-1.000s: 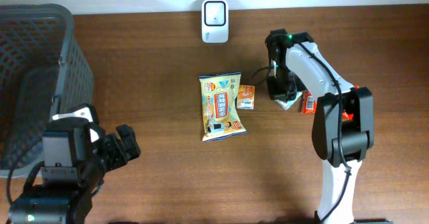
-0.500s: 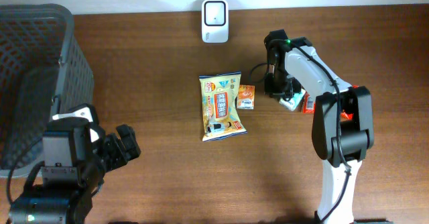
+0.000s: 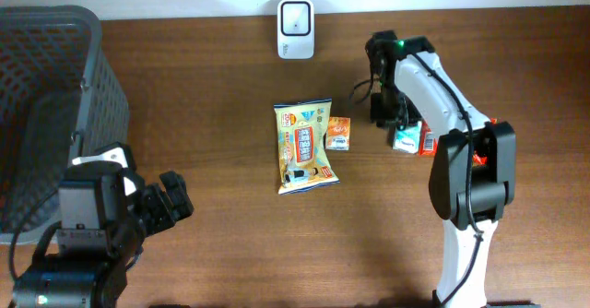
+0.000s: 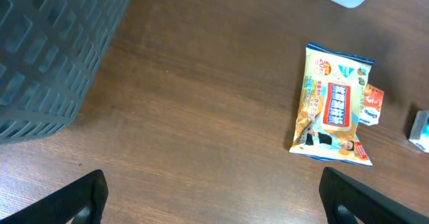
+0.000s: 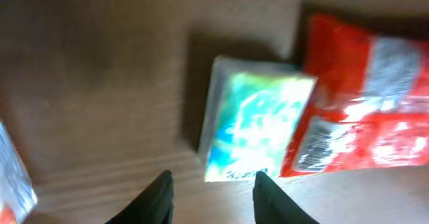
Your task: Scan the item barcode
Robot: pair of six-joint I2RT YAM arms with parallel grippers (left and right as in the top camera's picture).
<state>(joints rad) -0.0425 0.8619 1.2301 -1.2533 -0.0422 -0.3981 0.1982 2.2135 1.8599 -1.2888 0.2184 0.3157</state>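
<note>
I see my right gripper (image 5: 211, 184) half open by the small blue-green plastic packet (image 5: 258, 127), my left gripper (image 4: 211, 180) wide.

We tag the right arm (image 3: 426, 82) in the upper right of the overhead frame: white curved shells, black joint blocks, a thin black cable (image 3: 449, 91) along the shell, and a green light (image 3: 398, 42) at its top end. The left arm (image 3: 88, 225) is lower left, with boxy grey and black housings, a white plate (image 3: 92, 160) on top and a second green light (image 3: 41, 300) near the bottom edge. The left fingers (image 4: 79, 197) are matte black and blunt. The right fingers (image 5: 158, 198) are dark and blurred.
</note>
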